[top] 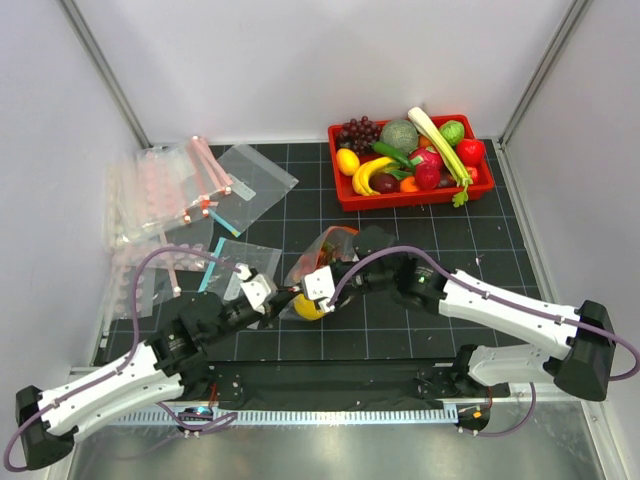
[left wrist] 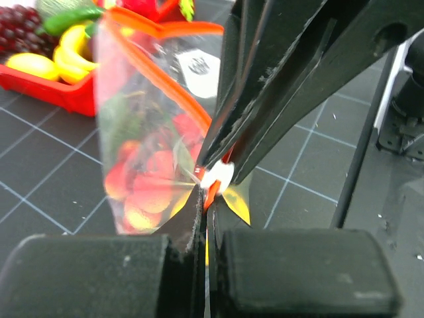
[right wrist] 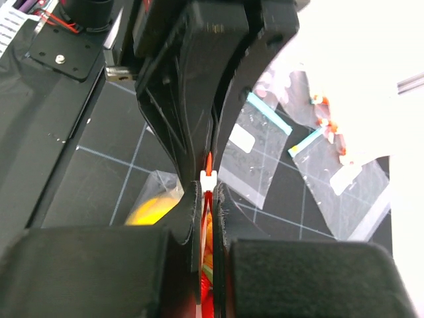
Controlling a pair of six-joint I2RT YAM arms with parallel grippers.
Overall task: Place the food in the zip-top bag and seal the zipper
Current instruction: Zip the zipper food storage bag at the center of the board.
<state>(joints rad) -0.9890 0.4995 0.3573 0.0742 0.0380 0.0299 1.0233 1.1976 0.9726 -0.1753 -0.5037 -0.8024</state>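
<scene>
The clear zip-top bag [top: 325, 250] hangs over the table's middle, its corner lifted between both grippers. Through its plastic show red and orange food [left wrist: 149, 175] and a yellow round fruit [top: 308, 308]. The orange zipper [left wrist: 159, 30] curves along the bag's mouth. My left gripper [left wrist: 207, 212] is shut on the end of the zipper strip. Facing it tip to tip, my right gripper [right wrist: 209, 192] is shut on the zipper right behind the white slider [right wrist: 209, 177]. In the top view the left gripper [top: 280, 292] and right gripper [top: 318, 283] meet beside the yellow fruit.
A red tray [top: 410, 200] at the back right holds grapes, bananas, celery and other toy produce. A pile of clear bags with pink strips [top: 160, 200] covers the left side, and bags with blue strips [top: 215, 250] lie near the left arm.
</scene>
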